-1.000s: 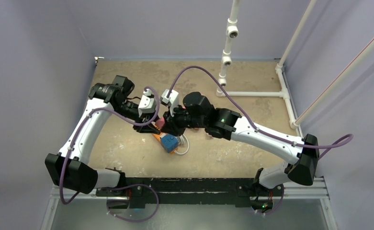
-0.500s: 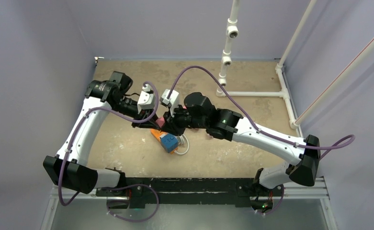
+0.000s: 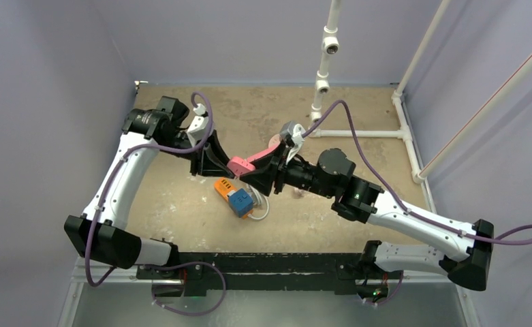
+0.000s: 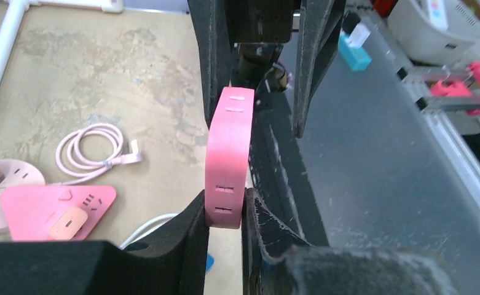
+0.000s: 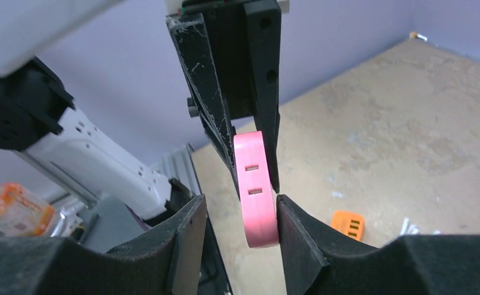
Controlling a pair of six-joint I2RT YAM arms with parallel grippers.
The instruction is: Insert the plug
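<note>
The power strip (image 3: 244,163) was pink, the socket block (image 3: 221,186) orange, the cube (image 3: 240,200) blue, the cable (image 3: 263,206) white, the tabletop (image 3: 181,219) mottled tan.

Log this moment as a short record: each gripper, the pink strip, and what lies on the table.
left gripper: shut on one end of the flat pink plastic socket strip
right gripper: open, fingers around the strip's other end, gap on one side
strip: held in the air, off the table
on the tan table: orange-and-blue socket block, coiled white cable beside it
</note>
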